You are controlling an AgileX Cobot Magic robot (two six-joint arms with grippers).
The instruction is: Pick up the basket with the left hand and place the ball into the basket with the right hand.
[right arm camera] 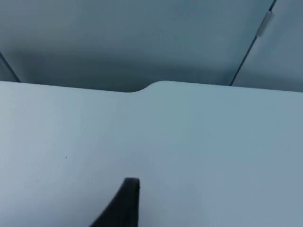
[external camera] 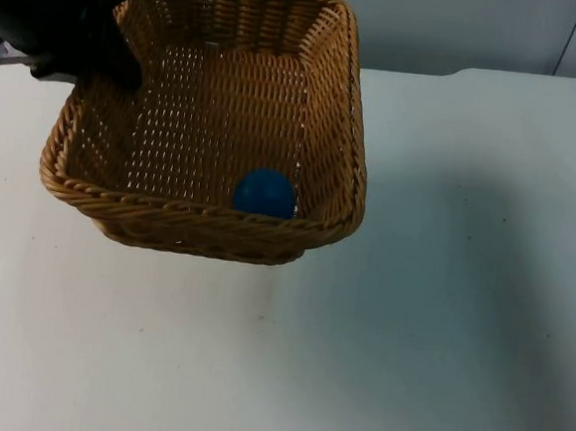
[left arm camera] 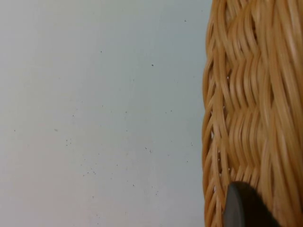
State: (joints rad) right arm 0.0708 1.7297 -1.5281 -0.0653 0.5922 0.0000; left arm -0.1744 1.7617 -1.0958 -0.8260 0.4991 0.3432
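While the table (external camera: 438, 337) lies bare beneath, the basket (external camera: 217, 100) hangs tilted from the left gripper (external camera: 119, 18), which pinches its left rim. Down-slope from that gripper, at the low near wall, rests the ball (external camera: 265, 192). How the right gripper's fingers stand, I cannot tell.

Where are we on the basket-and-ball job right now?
Mostly done, it seems: the blue ball lies inside the wicker basket, near its front wall. In hand: the left gripper is at the basket's rear-left rim. The right gripper is over bare table, nothing visible by its fingertip. Probably nothing left.
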